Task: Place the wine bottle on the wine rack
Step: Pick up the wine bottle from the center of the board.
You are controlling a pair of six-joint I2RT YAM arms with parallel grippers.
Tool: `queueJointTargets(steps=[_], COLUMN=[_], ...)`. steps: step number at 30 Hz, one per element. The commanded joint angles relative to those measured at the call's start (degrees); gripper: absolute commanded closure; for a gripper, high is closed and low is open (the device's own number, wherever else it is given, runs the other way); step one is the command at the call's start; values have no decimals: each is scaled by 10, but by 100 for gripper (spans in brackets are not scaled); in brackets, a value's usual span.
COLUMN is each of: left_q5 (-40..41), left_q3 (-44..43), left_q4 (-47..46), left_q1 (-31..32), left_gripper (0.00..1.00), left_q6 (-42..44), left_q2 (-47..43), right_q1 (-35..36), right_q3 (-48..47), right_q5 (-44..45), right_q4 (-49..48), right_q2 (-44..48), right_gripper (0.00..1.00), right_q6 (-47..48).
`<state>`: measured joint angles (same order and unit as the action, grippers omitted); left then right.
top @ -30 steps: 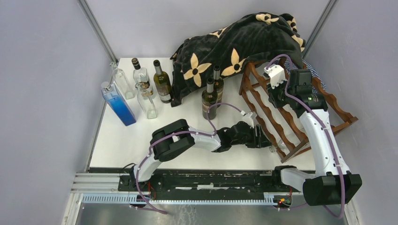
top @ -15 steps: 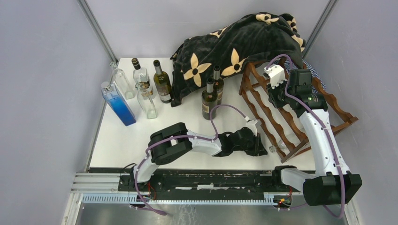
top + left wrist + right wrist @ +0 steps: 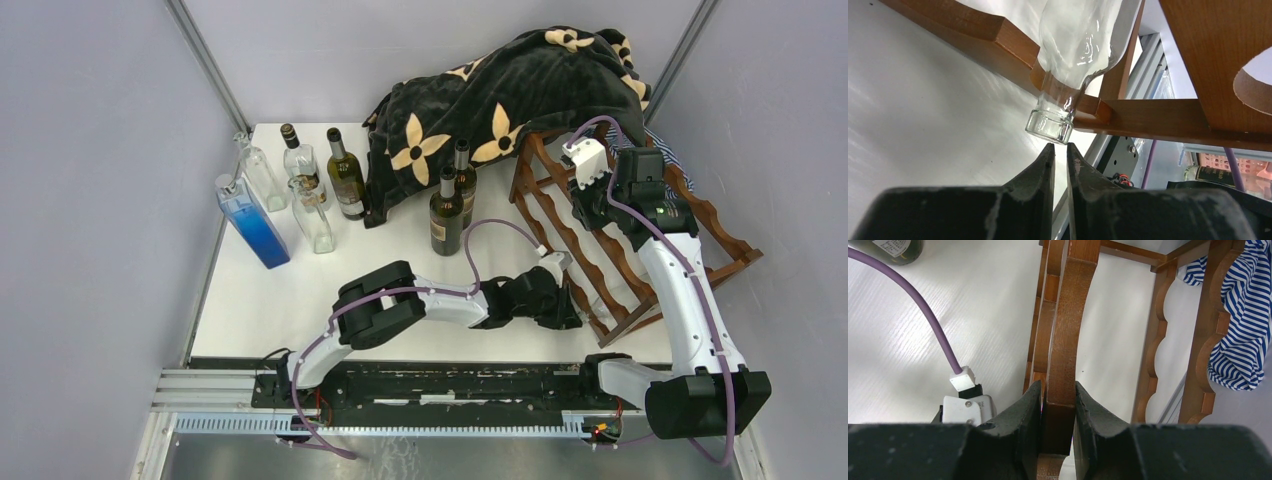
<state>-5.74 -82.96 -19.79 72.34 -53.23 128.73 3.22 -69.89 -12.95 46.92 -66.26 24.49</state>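
The rack (image 3: pixel 727 238) stands tilted at the right edge of the table (image 3: pixel 260 300), its low end near the front right corner. The clear glass bottle (image 3: pixel 1075 45) lies in the rack, in the lowest tier as far as I can tell. Its neck rests in a scallop of the front rail and its open mouth sticks out toward the left, above the table.

The left gripper (image 3: pixel 1059 146) is just below this mouth. Its two fingers (image 3: pixel 1040 167) are almost together, with only a thin slit between them, and they hold nothing. I cannot tell if the tips touch the glass; they look just apart from it.

The right gripper (image 3: pixel 1058 385) is at the far upper part of the rack and its fingers press on both sides of a wooden upright of the rack (image 3: pixel 1068 315). A blue and white striped cloth (image 3: pixel 1243 325) hangs behind the scalloped rails, near the far right corner
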Motion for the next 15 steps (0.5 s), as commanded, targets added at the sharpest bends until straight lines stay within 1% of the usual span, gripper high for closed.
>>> queueJointTargets(steps=[1,9,15], left_q5=[-5,-18,-24], left_q3=[-36,-66,-69], left_q4=[-3,-4,-6], left_q1=[-5,-9,-11], left_gripper=[80,79,77], left_q6=[28,36,38], left_q2=[13,26,31], right_q1=[19,19,19], right_q3=[-1,-1,-2], right_q5=[-76,-77,-77], right_q4=[-12,-12,-13], right_q2=[5,7,7], right_gripper=[86,85,83], right_q6=[27,27,27])
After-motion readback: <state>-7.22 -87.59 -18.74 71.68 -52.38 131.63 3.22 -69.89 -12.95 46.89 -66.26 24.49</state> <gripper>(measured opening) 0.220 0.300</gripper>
